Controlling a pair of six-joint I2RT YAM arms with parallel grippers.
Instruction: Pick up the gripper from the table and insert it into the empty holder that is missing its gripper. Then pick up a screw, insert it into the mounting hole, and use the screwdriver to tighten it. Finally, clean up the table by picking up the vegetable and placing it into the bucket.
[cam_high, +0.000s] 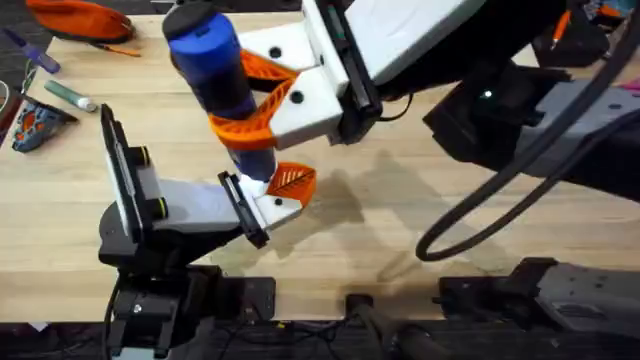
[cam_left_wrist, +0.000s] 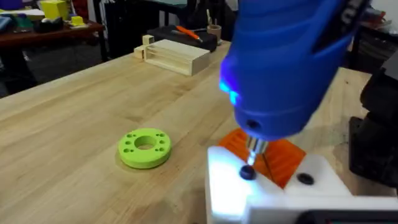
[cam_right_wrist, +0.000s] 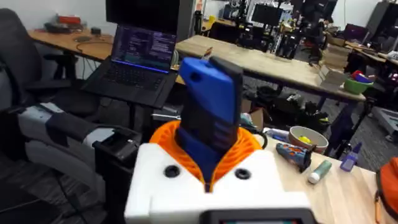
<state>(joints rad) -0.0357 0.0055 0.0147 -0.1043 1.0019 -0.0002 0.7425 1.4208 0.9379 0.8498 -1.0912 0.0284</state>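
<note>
Wooden table (cam_high: 480, 250): right pincer (cam_high: 262, 105) grips the blue screwdriver (cam_high: 215, 65), bit on the holder (cam_left_wrist: 273, 193); left pincer's state unclear.

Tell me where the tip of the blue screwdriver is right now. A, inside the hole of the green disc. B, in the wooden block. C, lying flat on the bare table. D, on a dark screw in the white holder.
D: in the left wrist view the screwdriver, held by the right gripper, stands with its metal bit on a dark screw in the white holder.

Lab/workshop — laptop (cam_right_wrist: 140, 59), cluttered benches (cam_right_wrist: 273, 59) (monitors too).
</note>
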